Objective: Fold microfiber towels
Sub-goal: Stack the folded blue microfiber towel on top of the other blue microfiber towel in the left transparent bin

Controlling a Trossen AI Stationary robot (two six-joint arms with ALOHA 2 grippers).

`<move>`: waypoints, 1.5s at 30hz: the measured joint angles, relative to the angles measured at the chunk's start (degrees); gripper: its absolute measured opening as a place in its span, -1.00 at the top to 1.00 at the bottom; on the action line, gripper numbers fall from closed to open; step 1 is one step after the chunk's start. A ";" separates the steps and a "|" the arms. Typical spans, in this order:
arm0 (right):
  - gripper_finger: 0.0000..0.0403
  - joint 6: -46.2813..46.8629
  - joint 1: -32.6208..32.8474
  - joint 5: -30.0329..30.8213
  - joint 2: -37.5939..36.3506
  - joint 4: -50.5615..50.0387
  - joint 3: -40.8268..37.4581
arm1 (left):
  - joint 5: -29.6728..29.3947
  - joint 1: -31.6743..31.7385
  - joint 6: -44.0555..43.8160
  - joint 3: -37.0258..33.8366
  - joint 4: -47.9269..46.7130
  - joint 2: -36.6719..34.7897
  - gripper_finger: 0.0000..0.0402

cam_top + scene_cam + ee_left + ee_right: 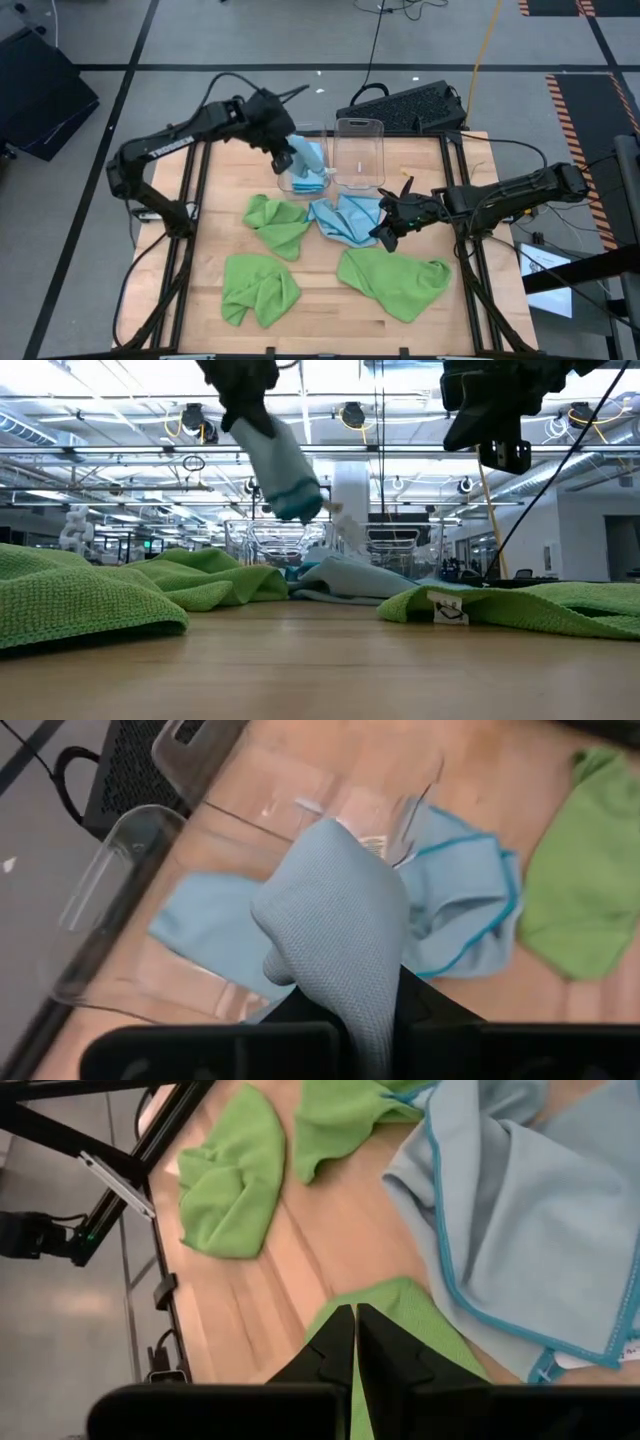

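Observation:
My left gripper (283, 152) is shut on a folded light blue towel (335, 920) and holds it over the left clear bin (300, 178). More light blue cloth (205, 935) lies inside that bin. My right gripper (355, 1325) is shut on nothing; it hangs above the table (385, 232) between a crumpled light blue towel (345, 220) and a lime green towel (395, 282). Two other green towels (275, 222) (258, 288) lie crumpled on the wood to the left. My left gripper pinches the folded blue towel between its two fingers, several layers thick, at the bundle's upper end (368, 1005). The fingers slant down from the table's left side. The towel hangs below them (282, 470), lifted clear of the table, above the bin.
A second clear bin (358, 150) stands upright beside the first at the table's far edge. A black perforated box lies beyond it. Black frame rails (455, 200) run along the table's left and right sides. Bare wood shows along the near edge, between the green towels.

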 joint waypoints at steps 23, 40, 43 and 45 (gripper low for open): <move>0.95 8.84 -0.69 0.70 -0.02 -1.07 0.02 | 11.34 2.06 17.78 -0.07 -6.01 12.99 0.93; 0.95 10.99 -2.87 0.90 0.20 -1.27 0.07 | -4.07 3.22 21.81 -1.03 6.41 24.57 0.88; 0.95 11.41 -2.07 2.03 0.20 -1.22 0.07 | -5.03 3.19 20.95 -1.03 9.10 25.70 0.81; 0.95 11.42 -1.74 2.08 0.20 -1.24 0.07 | -5.66 3.12 20.85 -1.03 10.64 26.20 0.77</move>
